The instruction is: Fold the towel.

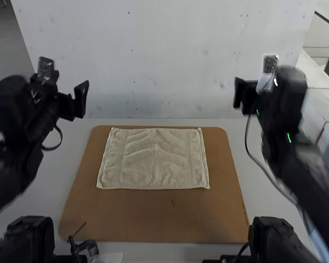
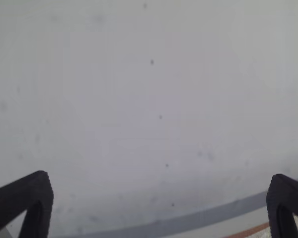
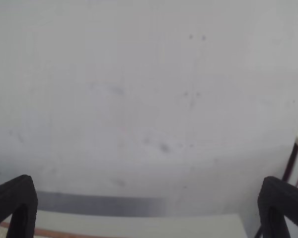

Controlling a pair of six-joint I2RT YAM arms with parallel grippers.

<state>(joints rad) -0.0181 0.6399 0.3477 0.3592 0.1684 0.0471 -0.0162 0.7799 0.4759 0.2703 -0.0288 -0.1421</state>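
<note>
"Where's the towel?"

"The towel (image 1: pixel 153 159) lies spread and a little rippled on the brown board (image 1: pixel 153 222), between the two arms."

"And the grippers?"

"Left gripper (image 2: pixel 161 196), fingers wide apart, nothing between them. Right gripper (image 3: pixel 148 191), same: open and empty."

"So which step are we on?"

"The start, I'd say. No fold looks made."

"What does the next move need?"

"Both grippers down to one edge, a light pinch at each corner, then an even lift across."
</note>
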